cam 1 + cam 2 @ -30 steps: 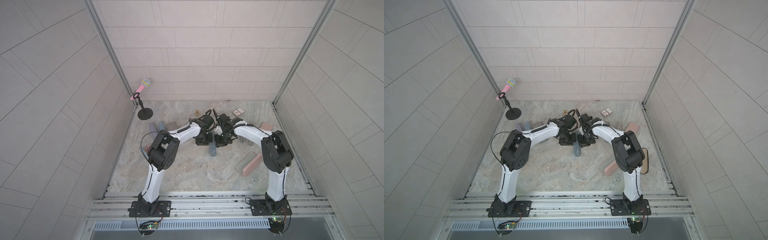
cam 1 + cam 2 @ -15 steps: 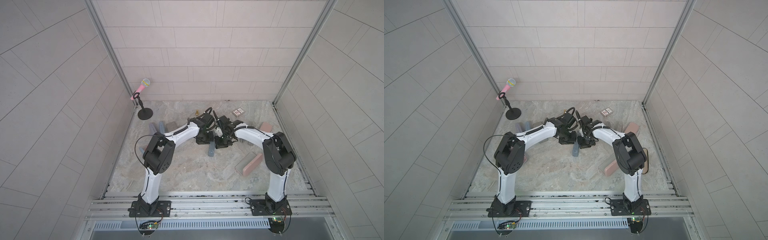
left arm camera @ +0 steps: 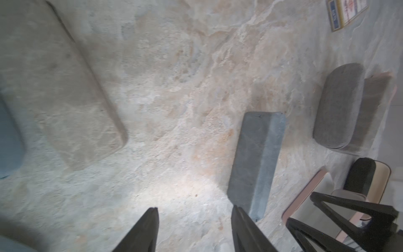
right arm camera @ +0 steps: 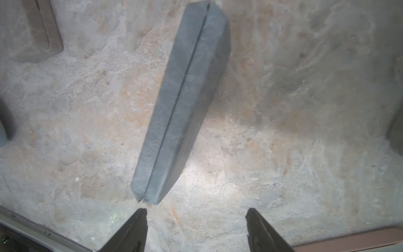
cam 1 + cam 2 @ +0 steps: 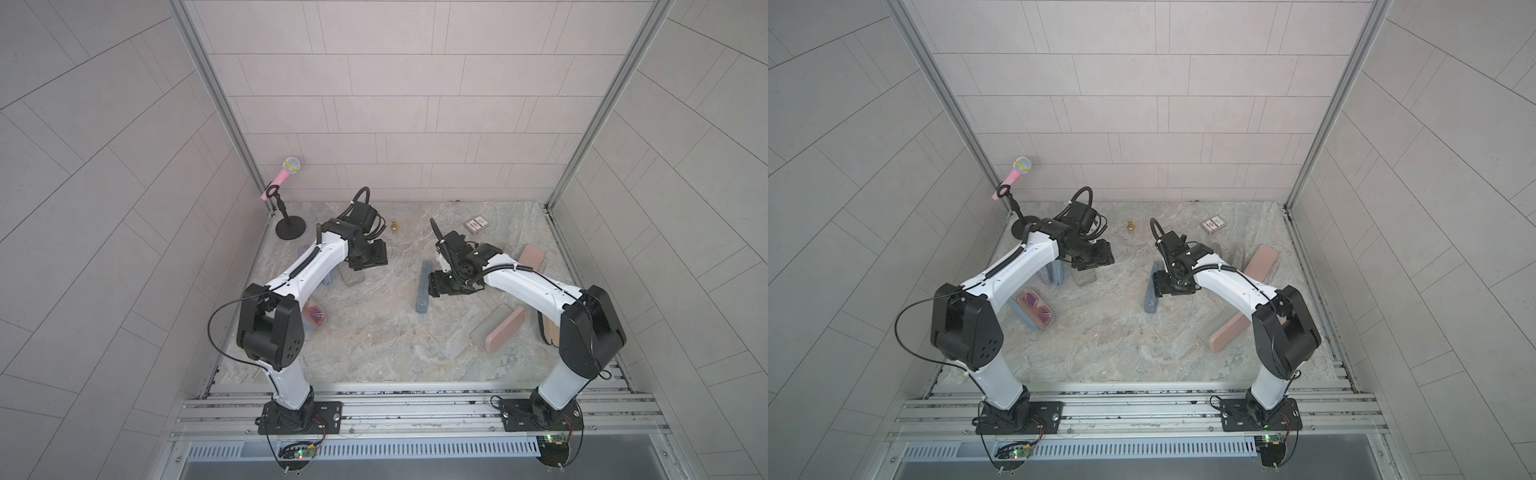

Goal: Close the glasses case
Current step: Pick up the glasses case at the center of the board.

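The glasses case [image 4: 181,104], grey-blue, lies on the marbled desk [image 4: 283,131] with its two halves brought together, leaving only a thin seam down its length. The right tool [image 4: 196,215] is spread wide with nothing between its fingers. The near end of the case sits just ahead of one fingertip [image 4: 140,215], a sliver apart from it, and the case stretches away from the tool. The left tool [image 3: 194,209] is also spread wide and empty, and it hangs above the desk. From this tool the glasses case lies ahead and off to one side, and in both top views the two are well apart. A pale stone-coloured case [image 3: 61,83] lies ahead of the left tool on its other side, and a card box [image 3: 346,13] lies far beyond.
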